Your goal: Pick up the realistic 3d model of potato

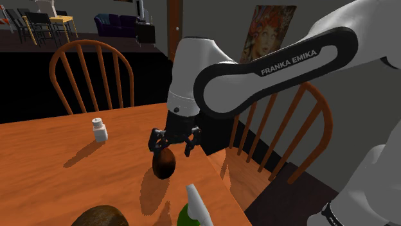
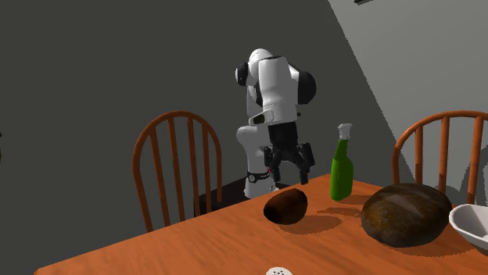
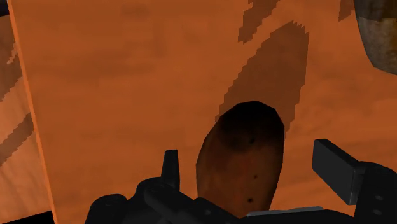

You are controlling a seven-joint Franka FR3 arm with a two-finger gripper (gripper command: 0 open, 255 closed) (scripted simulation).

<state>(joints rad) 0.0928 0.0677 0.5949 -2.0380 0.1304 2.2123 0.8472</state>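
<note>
Gripper (image 1: 172, 149), fingers wide apart, poised over the potato (image 1: 164, 164) on the table (image 1: 51, 173), straddling it ready to close.

The table (image 1: 58, 180) looks like smooth, matt orange wood — faintly grained. At centre frame the potato (image 1: 164, 164) has dull brown skin — dark-speckled, slightly mottled.

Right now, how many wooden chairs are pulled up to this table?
2. One chair stands at the table's far edge in the shoulder view, behind the white shaker; the other is at its side edge, below the arm. Others may be hidden.
</note>
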